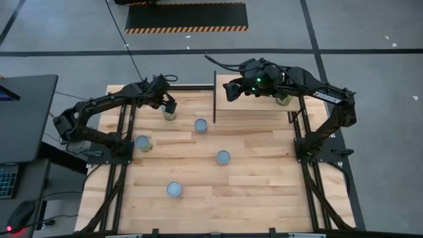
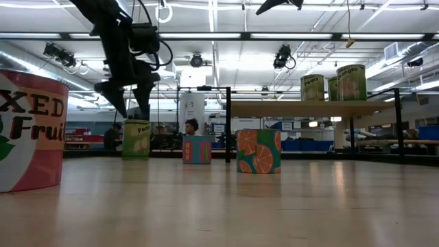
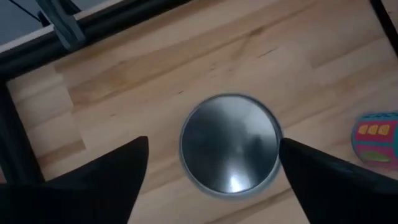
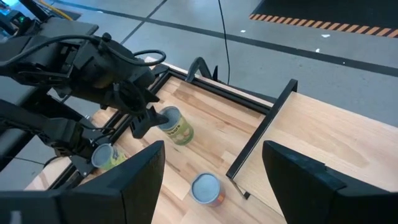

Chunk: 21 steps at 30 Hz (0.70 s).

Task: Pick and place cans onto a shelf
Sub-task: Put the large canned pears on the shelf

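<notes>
The left gripper [image 1: 169, 106] hung with fingers spread wide just above a yellow-green pear can [image 1: 170, 114] near the table's far edge, touching nothing, while the right gripper [image 1: 229, 92] hovered open and empty over the shelf [image 1: 254, 106], its arm partly hiding a can [image 1: 284, 99] there.

Left gripper [image 1: 169, 106] out at the far left of the table, arm stretched from its base and bent at the elbow, pointing down — fingers [image 3: 118, 168] spread wide. Right gripper [image 1: 230, 91] at the far middle, arm folded back from the right side and reaching leftward — fingers [image 4: 140, 168] parted, nothing between them.
</notes>
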Available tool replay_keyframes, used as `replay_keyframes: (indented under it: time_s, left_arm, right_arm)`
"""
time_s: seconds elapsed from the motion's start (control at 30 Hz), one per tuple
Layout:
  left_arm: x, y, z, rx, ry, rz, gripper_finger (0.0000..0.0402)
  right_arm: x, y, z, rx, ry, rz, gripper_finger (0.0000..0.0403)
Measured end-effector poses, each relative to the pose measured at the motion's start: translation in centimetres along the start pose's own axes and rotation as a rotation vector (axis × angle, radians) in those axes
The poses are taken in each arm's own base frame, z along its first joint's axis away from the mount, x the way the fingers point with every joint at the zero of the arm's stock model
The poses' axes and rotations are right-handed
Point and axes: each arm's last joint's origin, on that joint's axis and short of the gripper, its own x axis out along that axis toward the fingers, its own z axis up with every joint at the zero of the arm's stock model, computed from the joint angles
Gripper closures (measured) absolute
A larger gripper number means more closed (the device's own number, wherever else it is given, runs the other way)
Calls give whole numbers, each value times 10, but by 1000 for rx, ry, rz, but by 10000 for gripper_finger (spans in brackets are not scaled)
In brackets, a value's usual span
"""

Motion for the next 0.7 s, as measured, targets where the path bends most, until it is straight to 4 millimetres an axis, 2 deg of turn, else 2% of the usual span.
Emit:
replay_keyframes:
  time_s: [0.1,0.37,0.7]
  left_arm:
    - [3,-1,1,-3,-11,-2,19]
    - [25,-3,-16,-54,-29,-53,15]
    - [22,-15,-16,-14,-70,-91,14]
  right_arm:
    - [0,0,0,23,0,0,125]
    - [0,0,0,28,0,1,126]
    - [1,2,4,46,-26,27,125]
